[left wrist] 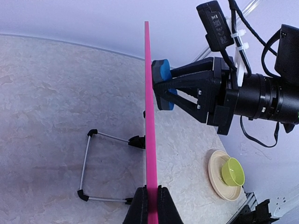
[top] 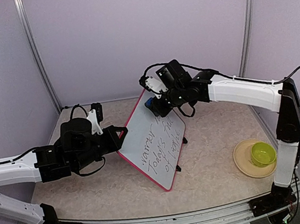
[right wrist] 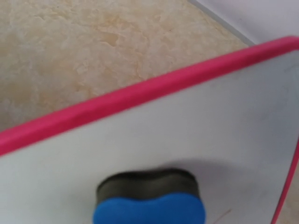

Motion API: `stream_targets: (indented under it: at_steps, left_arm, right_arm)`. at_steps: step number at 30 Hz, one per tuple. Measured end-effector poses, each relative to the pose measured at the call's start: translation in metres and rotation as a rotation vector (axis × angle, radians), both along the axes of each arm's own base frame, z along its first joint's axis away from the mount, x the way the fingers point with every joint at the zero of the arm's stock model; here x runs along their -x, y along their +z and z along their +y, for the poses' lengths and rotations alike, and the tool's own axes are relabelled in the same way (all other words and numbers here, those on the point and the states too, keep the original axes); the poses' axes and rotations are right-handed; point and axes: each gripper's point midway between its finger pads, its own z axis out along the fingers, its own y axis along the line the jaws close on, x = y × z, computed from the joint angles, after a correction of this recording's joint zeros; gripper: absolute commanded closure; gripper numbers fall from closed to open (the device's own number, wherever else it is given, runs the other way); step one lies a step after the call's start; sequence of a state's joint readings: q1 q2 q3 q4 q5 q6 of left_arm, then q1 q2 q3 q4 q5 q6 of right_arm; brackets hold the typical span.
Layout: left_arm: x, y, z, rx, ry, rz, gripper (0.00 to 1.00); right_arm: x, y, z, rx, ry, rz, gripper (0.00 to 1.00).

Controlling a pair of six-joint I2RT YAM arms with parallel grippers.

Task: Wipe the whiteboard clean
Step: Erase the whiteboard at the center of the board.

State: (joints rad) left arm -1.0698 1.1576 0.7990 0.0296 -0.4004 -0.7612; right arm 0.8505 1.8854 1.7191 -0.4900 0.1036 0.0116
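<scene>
Right arm [top: 244, 91] outstretched (eraser [right wrist: 148, 207] against whiteboard [top: 157, 144])

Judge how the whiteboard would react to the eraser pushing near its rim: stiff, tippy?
The whiteboard is probably stiff: its rim looks straight edge-on. Likely light and tippy: thin, propped on a slim wire stand. The left gripper clamping its edge should brace it against the eraser.

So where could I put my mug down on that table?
Bare table lies between the whiteboard and the plate holding the green cup, and along the near edge in front of it. It is crowded round the whiteboard's far end: the left gripper clamps its rim, the right gripper holds an eraser against it.
</scene>
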Motion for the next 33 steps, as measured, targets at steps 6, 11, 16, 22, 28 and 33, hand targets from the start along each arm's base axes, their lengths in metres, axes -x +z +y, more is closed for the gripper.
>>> stream_targets:
  at_steps: [6,11,16,22,28,33]
  left_arm:
    - [-0.001,-0.002,0.002,-0.009,0.013,0.001,1.00]
    - [-0.002,-0.002,0.002,-0.010,0.016,0.001,1.00]
    - [-0.002,-0.002,0.002,-0.009,0.015,0.001,1.00]
    - [-0.002,-0.002,0.002,-0.007,0.016,0.001,1.00]
    - [-0.002,-0.002,0.002,-0.008,0.015,0.000,1.00]
    - [-0.003,-0.004,0.004,-0.014,0.027,0.004,1.00]
  right_arm:
    - [0.004,-0.024,-0.007,0.011,-0.008,0.010,1.00]
    - [0.007,-0.035,-0.014,0.024,-0.015,0.023,1.00]
    - [0.007,-0.032,-0.014,0.030,-0.015,0.028,1.00]
    - [-0.005,-0.008,-0.001,0.023,-0.010,0.014,1.00]
    - [-0.009,0.000,0.004,0.012,-0.003,-0.005,1.00]
    - [-0.013,-0.019,-0.004,0.008,-0.012,0.004,1.00]
